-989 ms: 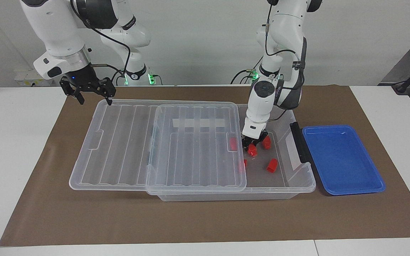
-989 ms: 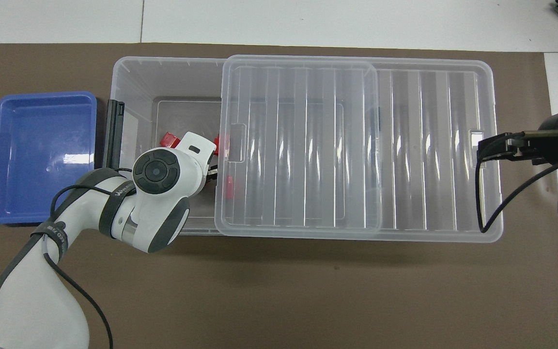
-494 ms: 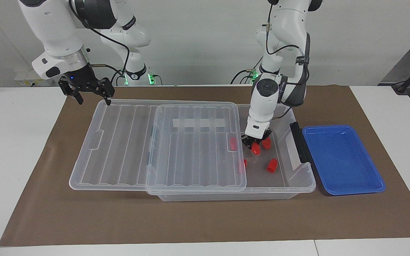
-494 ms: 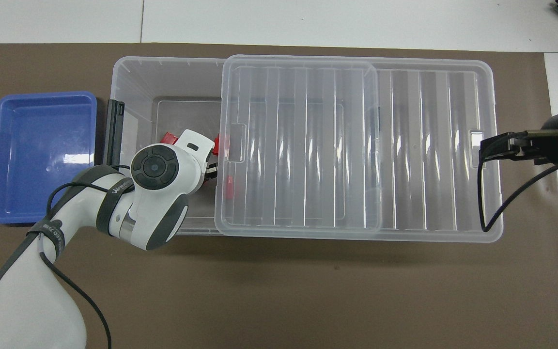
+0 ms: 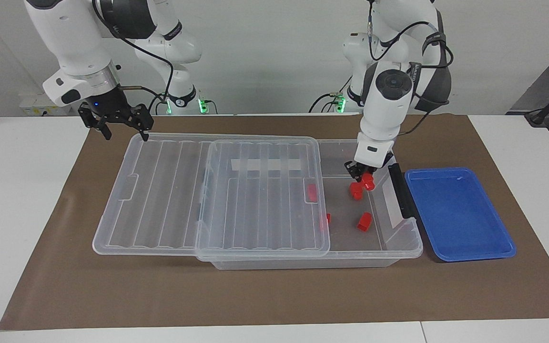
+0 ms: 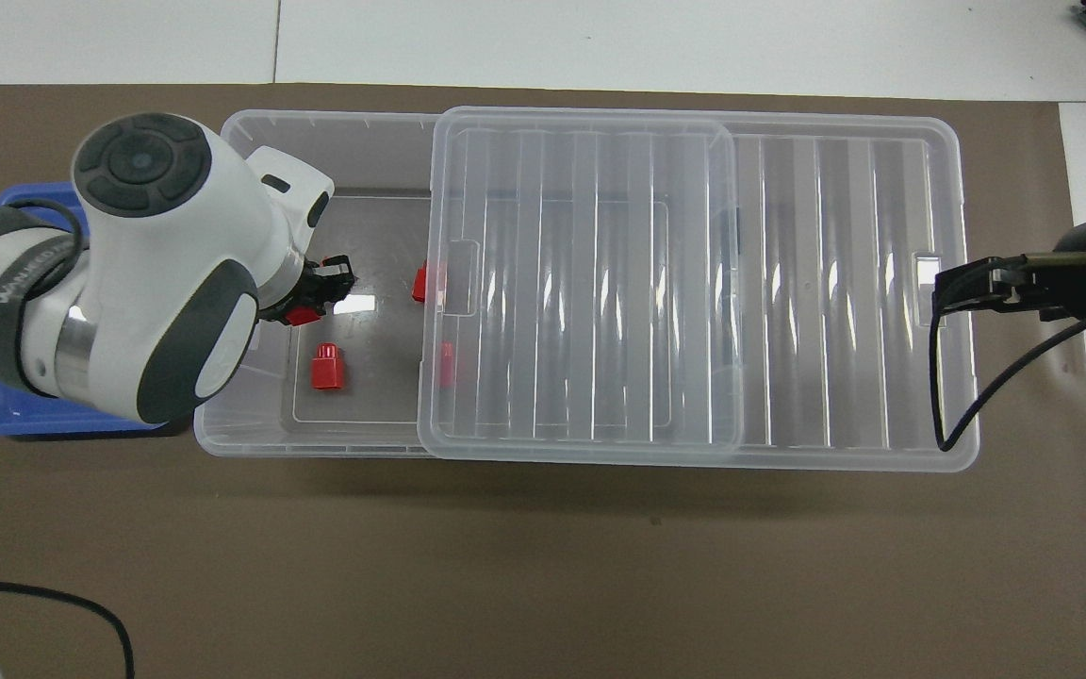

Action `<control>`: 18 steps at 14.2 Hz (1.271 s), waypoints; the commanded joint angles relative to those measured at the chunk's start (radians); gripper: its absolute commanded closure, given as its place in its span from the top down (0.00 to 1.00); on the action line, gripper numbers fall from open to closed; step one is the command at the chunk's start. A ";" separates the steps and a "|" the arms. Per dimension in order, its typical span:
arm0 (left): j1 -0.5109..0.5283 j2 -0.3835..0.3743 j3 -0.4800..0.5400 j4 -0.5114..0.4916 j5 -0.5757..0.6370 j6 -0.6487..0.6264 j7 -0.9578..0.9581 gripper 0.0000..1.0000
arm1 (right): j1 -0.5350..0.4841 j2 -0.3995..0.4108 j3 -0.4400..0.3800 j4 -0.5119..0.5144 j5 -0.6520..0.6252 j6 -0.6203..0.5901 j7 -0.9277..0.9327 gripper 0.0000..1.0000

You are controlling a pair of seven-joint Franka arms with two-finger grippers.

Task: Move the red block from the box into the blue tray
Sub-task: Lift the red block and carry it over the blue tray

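Note:
The clear box (image 5: 401,247) has its ribbed lid (image 5: 208,190) slid toward the right arm's end, so the end by the blue tray (image 5: 460,214) is uncovered. My left gripper (image 5: 362,175) is shut on a red block (image 5: 368,181) and holds it up over the uncovered end, near the black latch (image 5: 401,190). In the overhead view the left gripper (image 6: 312,300) and its block (image 6: 301,315) show too. Other red blocks lie in the box (image 5: 355,190) (image 5: 364,221), two partly under the lid. My right gripper (image 5: 117,121) waits open over the lid's end.
The blue tray stands empty beside the box at the left arm's end; in the overhead view my left arm hides most of the tray (image 6: 24,420). A brown mat (image 5: 274,295) covers the table. The lid (image 6: 600,283) overhangs the box toward the right arm's end.
My left gripper has risen from the box floor with a red block and moved toward the tray end. The right gripper has barely moved.

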 commanded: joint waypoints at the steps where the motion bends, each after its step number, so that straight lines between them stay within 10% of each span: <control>1: 0.063 0.000 -0.002 0.120 -0.038 -0.160 0.118 0.16 | -0.010 -0.003 0.005 -0.002 0.012 -0.009 0.012 1.00; 6: 0.262 -0.038 0.010 0.151 -0.051 -0.244 0.552 0.16 | -0.039 -0.003 -0.001 -0.010 0.012 0.029 -0.002 0.98; 10: 0.388 -0.059 0.012 0.081 -0.049 -0.134 0.782 0.16 | -0.100 0.001 -0.002 -0.059 0.010 0.139 -0.027 0.48; 12: 0.443 -0.101 0.012 -0.046 -0.049 0.009 0.841 0.14 | -0.138 -0.001 -0.002 -0.123 0.010 0.242 -0.023 0.03; 18: 0.506 -0.096 0.013 -0.255 -0.049 0.331 0.928 0.13 | -0.198 0.060 -0.002 -0.192 0.010 0.414 -0.028 0.00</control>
